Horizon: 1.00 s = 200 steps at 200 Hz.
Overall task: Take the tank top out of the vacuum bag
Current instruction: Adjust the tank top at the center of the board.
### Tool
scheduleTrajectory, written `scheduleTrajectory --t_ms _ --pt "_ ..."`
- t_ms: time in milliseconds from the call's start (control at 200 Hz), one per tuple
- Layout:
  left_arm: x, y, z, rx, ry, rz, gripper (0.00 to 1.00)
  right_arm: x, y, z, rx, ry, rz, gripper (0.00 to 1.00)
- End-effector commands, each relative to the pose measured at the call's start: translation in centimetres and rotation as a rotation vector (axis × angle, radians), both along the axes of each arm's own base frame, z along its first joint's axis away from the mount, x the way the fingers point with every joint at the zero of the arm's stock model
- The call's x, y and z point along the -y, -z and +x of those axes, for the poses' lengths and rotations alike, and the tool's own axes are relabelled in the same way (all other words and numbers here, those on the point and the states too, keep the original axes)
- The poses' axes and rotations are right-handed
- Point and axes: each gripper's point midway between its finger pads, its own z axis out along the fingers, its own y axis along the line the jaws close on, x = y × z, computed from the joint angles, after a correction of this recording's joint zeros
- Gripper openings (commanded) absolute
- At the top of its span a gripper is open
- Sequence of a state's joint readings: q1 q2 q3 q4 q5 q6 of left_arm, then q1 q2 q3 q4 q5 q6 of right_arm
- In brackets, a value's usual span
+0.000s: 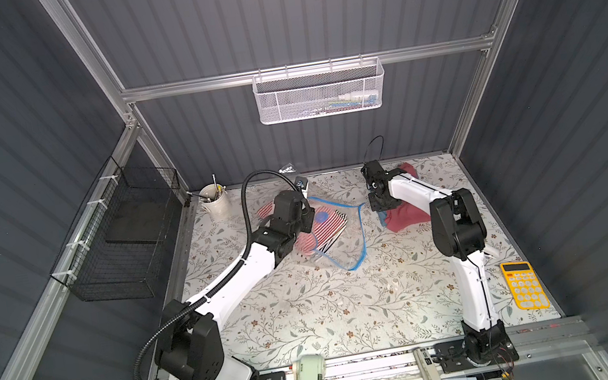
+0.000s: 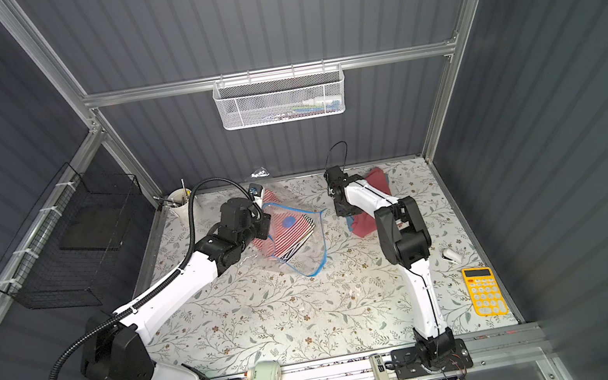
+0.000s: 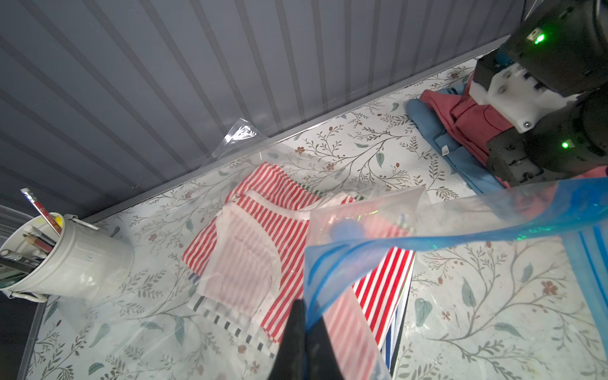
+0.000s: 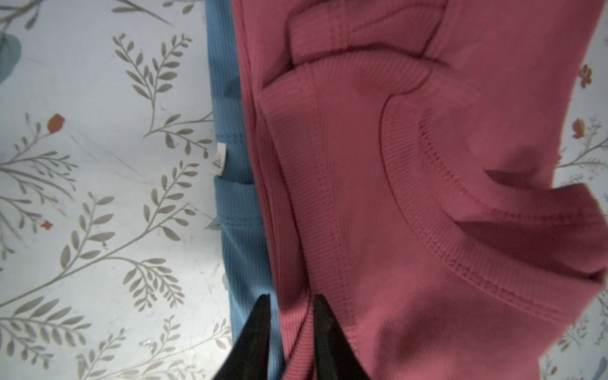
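Left gripper (image 3: 307,317) clamped on vacuum bag (image 3: 460,235) blue edge; right gripper (image 4: 292,299) narrowly apart, pink top (image 4: 427,164) between, grip unclear.

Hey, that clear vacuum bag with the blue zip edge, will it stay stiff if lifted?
Probably floppy: the vacuum bag has a zip strip that bends and twists from the left gripper. Likely slippery: glossy film. The striped clothes inside may slide and weigh one end.
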<state>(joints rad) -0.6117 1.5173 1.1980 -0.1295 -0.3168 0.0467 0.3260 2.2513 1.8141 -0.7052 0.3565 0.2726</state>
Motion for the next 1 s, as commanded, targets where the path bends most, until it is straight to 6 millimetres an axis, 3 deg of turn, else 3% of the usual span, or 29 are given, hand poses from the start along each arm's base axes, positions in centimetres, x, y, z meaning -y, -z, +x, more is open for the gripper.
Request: scheduleTrajectory --t_ms 0,195,835,995 --pt "0.2 0.1 0.5 -0.012 -0.003 -0.016 0.00 0.2 0.4 0.0 -0.014 -0.001 -0.033 0.23" --pt "0.3 0.2 0.5 -0.015 0.001 -0.017 0.00 0.1 0.7 0.4 -0.012 0.003 -0.036 0.18" --pt "0.6 0.5 0.5 -0.026 0.009 -0.020 0.00 0.8 1.6 1.0 -0.028 0.013 -0.094 0.19" --pt "0.6 0.6 0.5 -0.029 0.011 -0.019 0.00 1.0 1.4 1.0 -0.025 0.014 -0.096 0.04"
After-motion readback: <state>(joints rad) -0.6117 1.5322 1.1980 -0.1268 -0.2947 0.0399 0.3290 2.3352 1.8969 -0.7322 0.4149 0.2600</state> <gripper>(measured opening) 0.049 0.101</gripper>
